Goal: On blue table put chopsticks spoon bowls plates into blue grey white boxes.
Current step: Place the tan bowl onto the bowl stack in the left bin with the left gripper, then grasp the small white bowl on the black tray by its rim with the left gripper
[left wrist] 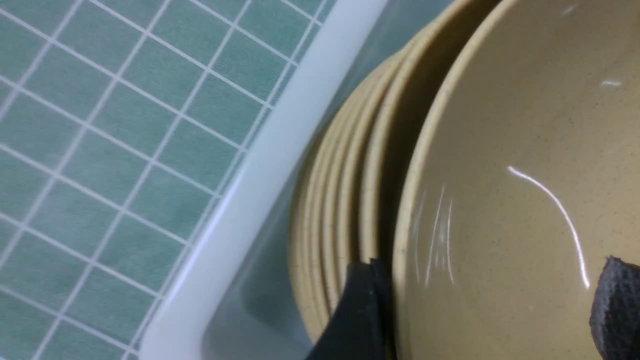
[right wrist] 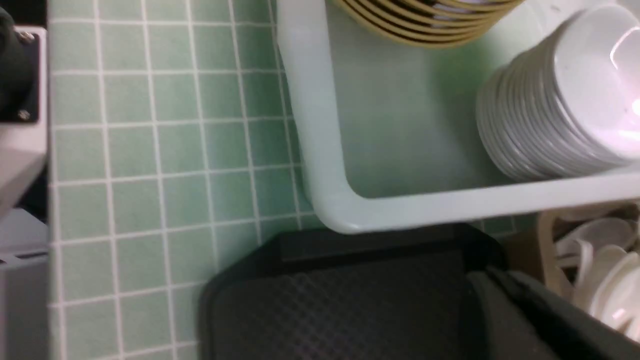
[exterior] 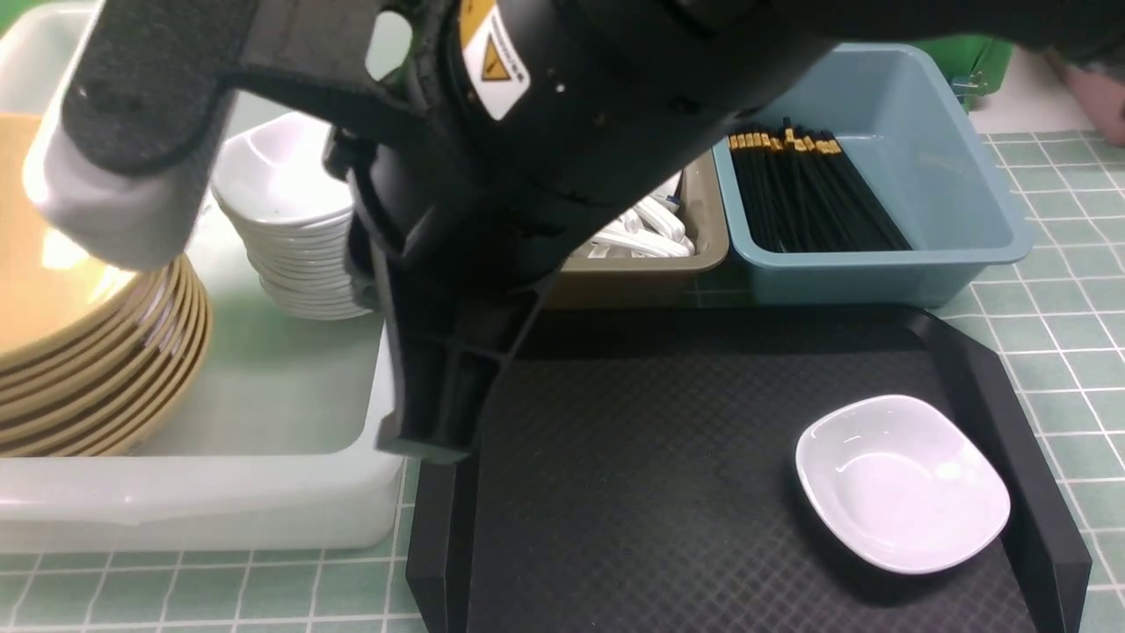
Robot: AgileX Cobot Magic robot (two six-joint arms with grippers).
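Over the white tub [exterior: 264, 492], the left gripper [left wrist: 490, 265] hangs released, jaws wide astride the top bowl's [left wrist: 500, 125] rim. The tray's [exterior: 659, 492] plate [exterior: 901, 483] looks glossy, slippery, breakable: pinch its rim.

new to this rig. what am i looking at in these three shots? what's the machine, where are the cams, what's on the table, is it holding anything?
It is a robot with two arms, each ending in a two-finger gripper. The front view looks forward from between the arms; the other two come from cameras on the wrists. On the tiled table stand a white tub with stacked yellow bowls and stacked white plates, an olive-grey box of spoons, a blue-grey box of chopsticks, and a black tray with one loose plate. The left gripper is open, its fingers either side of the top bowl's rim, gripping nothing. The right gripper, the dark blur in its wrist view, is shut, with nothing seen in it.
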